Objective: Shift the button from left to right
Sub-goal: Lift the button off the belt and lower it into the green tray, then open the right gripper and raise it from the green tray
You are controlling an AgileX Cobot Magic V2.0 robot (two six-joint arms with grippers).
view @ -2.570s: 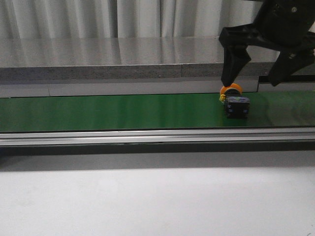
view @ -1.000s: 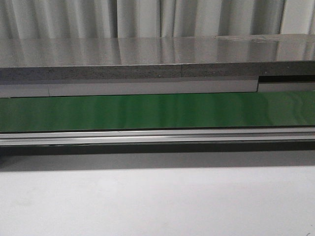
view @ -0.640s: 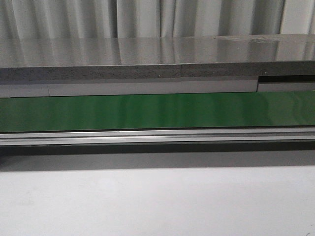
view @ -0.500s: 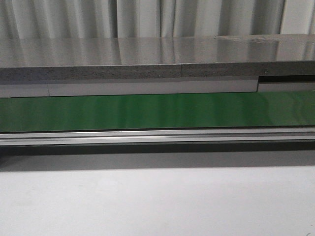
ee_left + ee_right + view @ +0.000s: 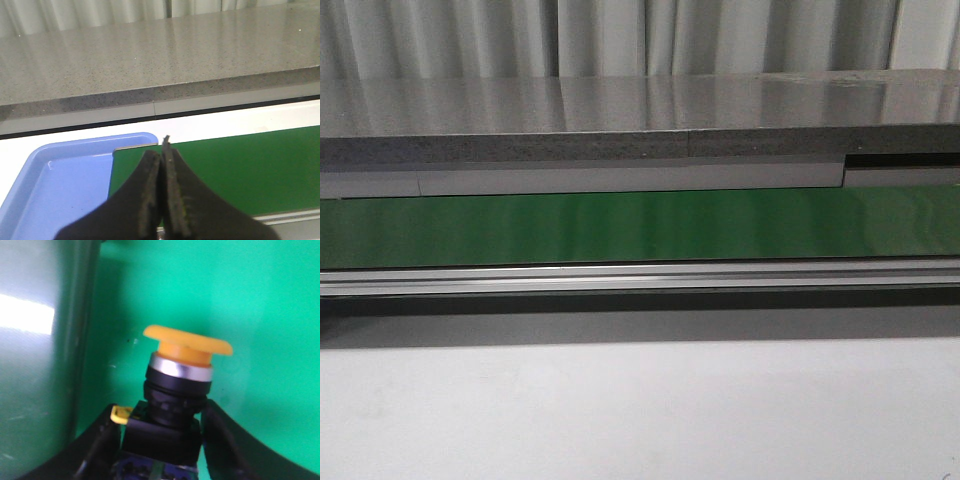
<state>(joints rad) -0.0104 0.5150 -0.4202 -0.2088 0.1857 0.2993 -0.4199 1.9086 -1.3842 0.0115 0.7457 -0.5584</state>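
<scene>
The button (image 5: 187, 347) has a yellow-orange cap, a silver ring and a black boxy body with a small yellow tab. It shows only in the right wrist view, over the green belt (image 5: 250, 300). My right gripper (image 5: 162, 440) is shut on the button, with its fingers (image 5: 100, 450) against both sides of the black body. My left gripper (image 5: 161, 150) is shut and empty above the left end of the green belt (image 5: 240, 170). Neither gripper nor the button shows in the front view.
A blue tray (image 5: 60, 175) lies against the belt's left end. A grey stone counter (image 5: 620, 110) runs behind the green belt (image 5: 620, 225), and an aluminium rail (image 5: 620, 277) runs along its front. A white table surface (image 5: 640, 410) lies nearest.
2.6 s ago my right gripper stood open over the button at the belt's right end in the front view. Both have since left that view. Nothing differs in that view over the last second.
</scene>
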